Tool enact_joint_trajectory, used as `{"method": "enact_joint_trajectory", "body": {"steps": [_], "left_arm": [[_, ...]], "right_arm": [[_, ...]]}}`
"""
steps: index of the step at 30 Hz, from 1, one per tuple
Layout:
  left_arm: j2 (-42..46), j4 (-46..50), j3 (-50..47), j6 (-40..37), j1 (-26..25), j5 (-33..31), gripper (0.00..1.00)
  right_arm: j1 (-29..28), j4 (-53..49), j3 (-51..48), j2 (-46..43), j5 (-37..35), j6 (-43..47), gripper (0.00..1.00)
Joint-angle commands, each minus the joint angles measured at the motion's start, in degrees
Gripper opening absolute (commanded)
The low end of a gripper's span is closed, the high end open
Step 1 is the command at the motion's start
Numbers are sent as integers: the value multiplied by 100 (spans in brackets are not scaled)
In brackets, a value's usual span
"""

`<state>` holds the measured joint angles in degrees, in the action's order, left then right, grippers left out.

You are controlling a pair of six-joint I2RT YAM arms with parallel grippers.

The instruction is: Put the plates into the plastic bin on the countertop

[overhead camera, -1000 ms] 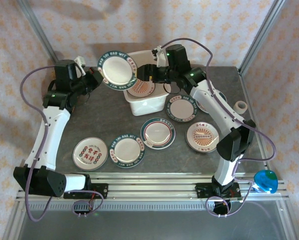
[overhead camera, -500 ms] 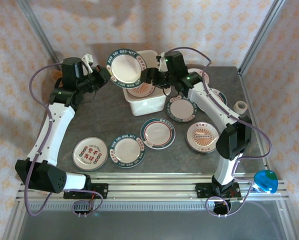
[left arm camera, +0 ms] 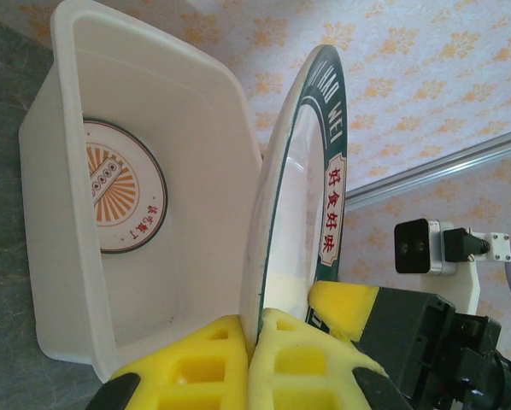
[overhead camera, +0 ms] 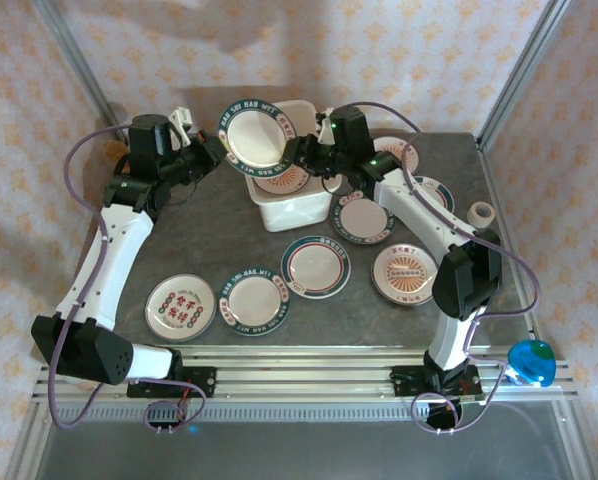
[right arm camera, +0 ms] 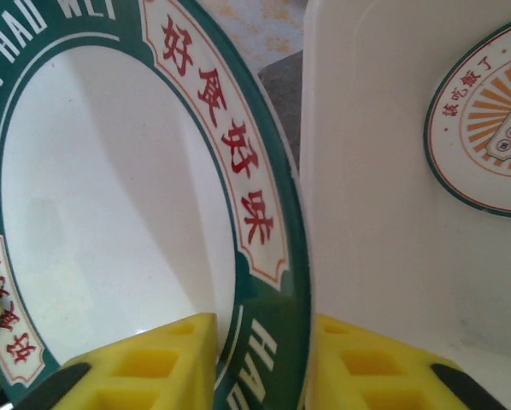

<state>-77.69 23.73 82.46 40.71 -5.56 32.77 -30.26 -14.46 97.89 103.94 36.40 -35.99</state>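
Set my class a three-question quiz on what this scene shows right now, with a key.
1. True or false: the plastic bin is empty.
2. The teal-rimmed plate is: A lying flat in the bin; B held in the air at the bin; C broken in two.
3. What pattern marks the plate inside the bin?
Key: 1 false, one plate lies inside. 2 B, the left gripper is shut on it. 3 orange sunburst.

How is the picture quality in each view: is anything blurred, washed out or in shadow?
Top external view: soft, even light, everything sharp, no glare on the countertop. Left wrist view: the yellow fingers, nearest the lens, look slightly soft; the plastic bin is clear. Right wrist view: the held plate has an almost washed-out white centre, but readable red lettering.
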Motion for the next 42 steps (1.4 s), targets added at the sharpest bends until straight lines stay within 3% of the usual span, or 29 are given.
{"method": "enact_joint_trajectory", "body": {"steps": [1,7,13,21,28,36,42], "left_arm": [[44,-465,122,95,-41,163,0],[-18,-405,122,86,-41,161,0],[-102,-233,156,26,-41,134,0],[-73,62,243,-248,-41,-48,36],[-106,160,365,-450,-41,-107,58],[-37,554,437,-1207,49,-565,63],[-62,269,122,-1595,269,-451,64]], "right_arm": [[20,536,-141,-303,84,-405,25],[27,740,-336,-435,17,-541,5],[20,967,-490,-491,20,-677,0],[29,1132,-575,-539,-334,-1059,0],[29,1786,-999,-629,-953,-1759,0],[29,1533,-1120,-586,-2534,-2270,0],[-88,946,-545,-82,-3295,-2601,0]]}}
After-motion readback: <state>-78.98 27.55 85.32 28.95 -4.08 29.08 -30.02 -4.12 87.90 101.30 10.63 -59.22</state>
